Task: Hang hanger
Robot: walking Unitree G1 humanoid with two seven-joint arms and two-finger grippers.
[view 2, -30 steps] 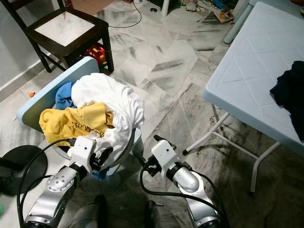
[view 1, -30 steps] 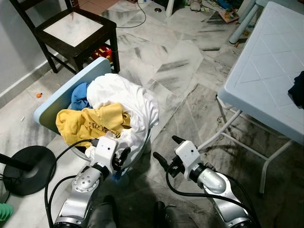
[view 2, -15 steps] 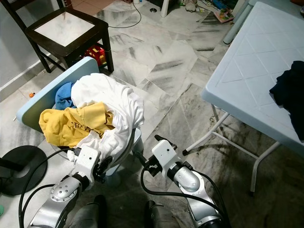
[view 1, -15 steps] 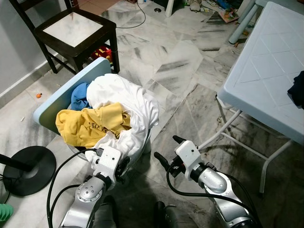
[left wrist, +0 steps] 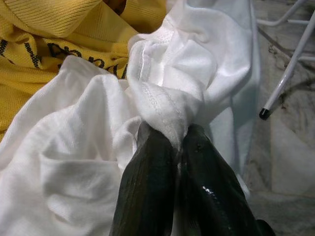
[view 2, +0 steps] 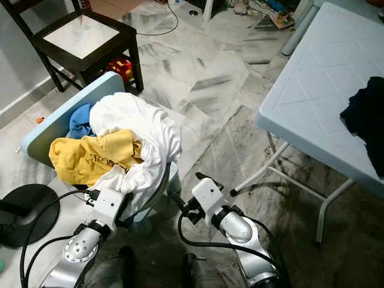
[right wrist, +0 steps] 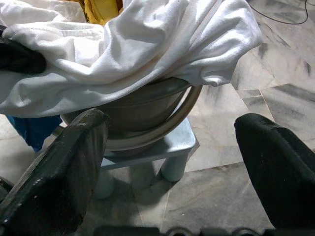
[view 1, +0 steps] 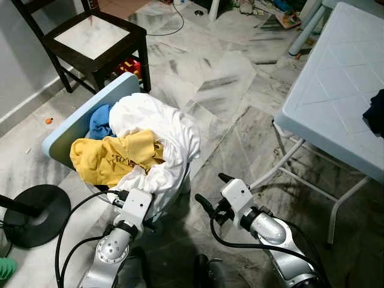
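Observation:
A grey basin [right wrist: 165, 120] heaped with laundry stands on a small pale blue stool [right wrist: 167, 147] just ahead of me. On top lies a large white garment [view 1: 162, 129], beside a yellow shirt [view 1: 111, 159] and a blue cloth [view 1: 101, 120]. My left gripper [left wrist: 170, 137] is shut on a bunched fold of the white garment [left wrist: 167, 108] at the front edge of the heap, its wrist [view 1: 135, 207] low beside the basin. Over the floor to the right of the basin, my right gripper [view 1: 213, 191] hangs open with nothing between its fingers [right wrist: 54, 187].
A pale blue board [view 1: 81, 117] leans behind the basin. A dark wooden chair [view 1: 96, 45] stands beyond it, with a red toy [view 1: 129, 66] underneath. To the right is a light blue folding table [view 1: 336, 96] with a dark cloth [view 1: 375, 111]. A black round stand base [view 1: 33, 213] lies left.
My left gripper has drawn down and back toward me along the front of the heap, its fingers now tucked into the white garment's lower edge. The right arm has barely moved.

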